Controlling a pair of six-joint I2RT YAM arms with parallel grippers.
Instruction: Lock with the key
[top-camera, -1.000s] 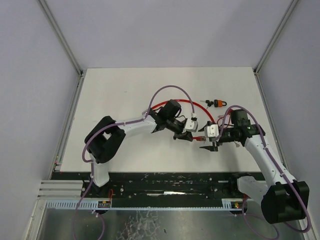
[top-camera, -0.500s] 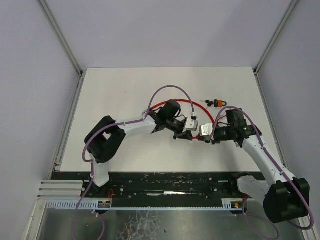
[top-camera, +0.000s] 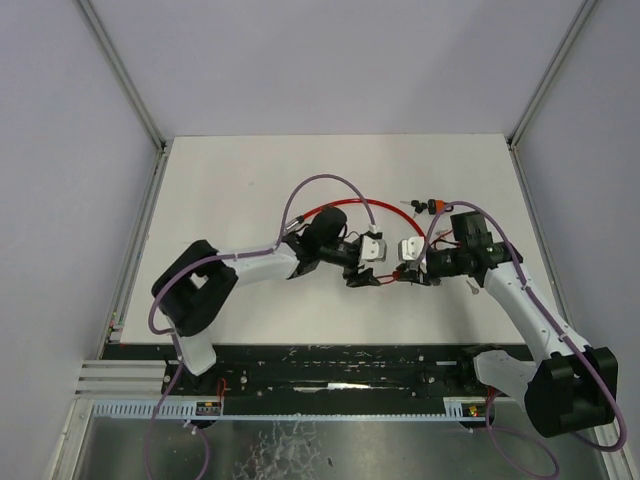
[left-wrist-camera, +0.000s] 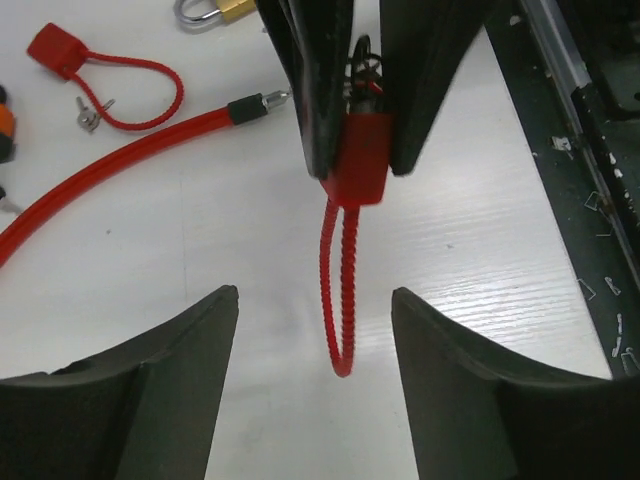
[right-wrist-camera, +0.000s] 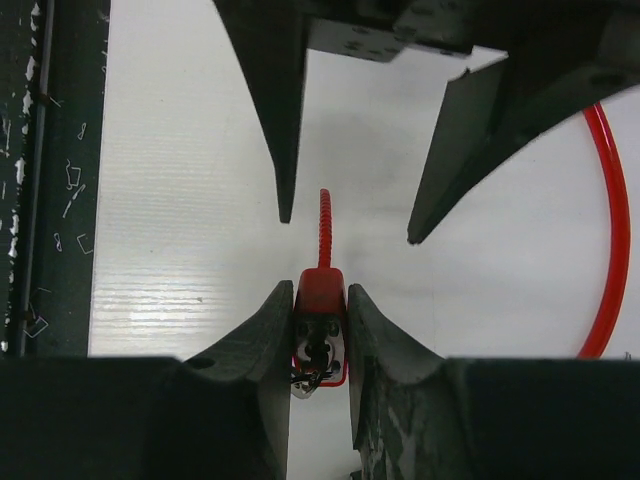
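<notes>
White tabletop (top-camera: 230, 200) is bearing one thick red cable (left-wrist-camera: 120, 150), one brass padlock (left-wrist-camera: 215, 10) being cut off by the upper frame edge, and two small cable locks. Your right gripper (right-wrist-camera: 320, 298) is clamping the gripped red lock (left-wrist-camera: 360, 160) by its body over mid-table, its loop reaching between the spread, empty fingers of your left gripper (left-wrist-camera: 312, 295). The second red lock (left-wrist-camera: 55, 48) is lying near the cable. Dark metal behind the gripped body is showing too shadowed to identify.
</notes>
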